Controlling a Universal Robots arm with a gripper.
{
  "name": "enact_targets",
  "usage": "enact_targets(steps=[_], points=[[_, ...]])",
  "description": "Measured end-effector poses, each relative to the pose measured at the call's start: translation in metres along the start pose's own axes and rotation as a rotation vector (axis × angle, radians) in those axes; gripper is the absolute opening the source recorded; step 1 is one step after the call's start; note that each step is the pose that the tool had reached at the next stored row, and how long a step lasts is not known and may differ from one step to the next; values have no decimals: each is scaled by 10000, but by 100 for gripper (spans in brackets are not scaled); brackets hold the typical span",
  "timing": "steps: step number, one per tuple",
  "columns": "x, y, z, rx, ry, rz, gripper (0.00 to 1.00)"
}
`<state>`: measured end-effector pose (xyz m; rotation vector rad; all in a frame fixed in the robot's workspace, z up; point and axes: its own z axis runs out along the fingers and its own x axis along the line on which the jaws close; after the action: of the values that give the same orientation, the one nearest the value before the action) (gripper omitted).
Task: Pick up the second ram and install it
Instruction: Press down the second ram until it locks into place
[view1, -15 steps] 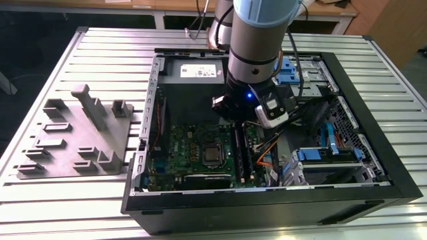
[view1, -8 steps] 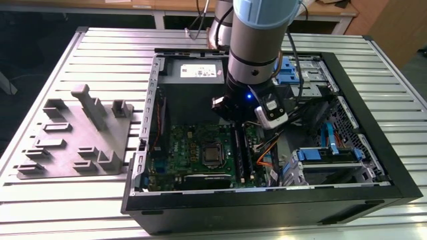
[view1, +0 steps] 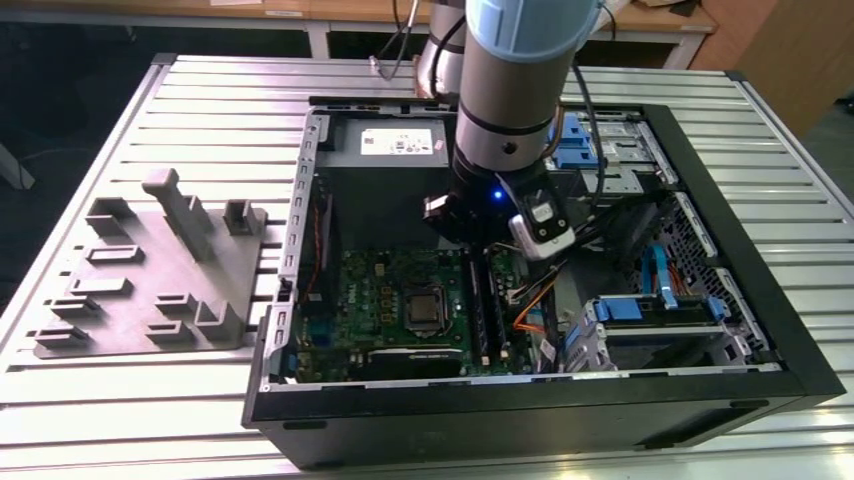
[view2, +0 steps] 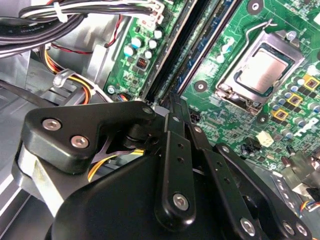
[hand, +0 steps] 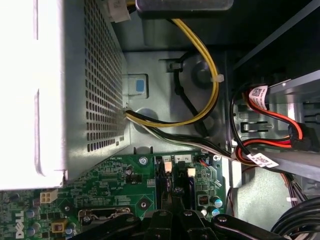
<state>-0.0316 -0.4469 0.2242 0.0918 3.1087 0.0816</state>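
My gripper (view2: 173, 102) is down inside the open computer case (view1: 534, 400), low over the green motherboard (view2: 235, 120). Its black fingers (view2: 175, 150) are drawn together into a thin tip with no gap. The tip sits at the power supply end of the long black memory slots (view2: 175, 50). The second ram (view2: 212, 42), a dark blue-green stick, stands on edge in a slot and runs away from the tip. I cannot tell whether the tip touches it. In the exterior view the gripper (view1: 470, 250) hangs over the slots (view1: 481, 310). The first wrist view shows the gripper (hand: 172, 197) between the white slot latches (hand: 167, 162).
The processor socket (view2: 262, 72) lies beside the slots. Cable bundles (view2: 75, 15) and yellow wires (hand: 210, 95) run close to the wrist. A perforated metal box (hand: 75, 85) and blue drive bays (view1: 654, 300) crowd the case. A grey fixture (view1: 154, 265) stands on the table at the exterior view's left.
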Motion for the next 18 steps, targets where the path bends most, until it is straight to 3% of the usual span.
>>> enact_targets(steps=[18], points=[[2,-3,54,0,-17,-4,11]])
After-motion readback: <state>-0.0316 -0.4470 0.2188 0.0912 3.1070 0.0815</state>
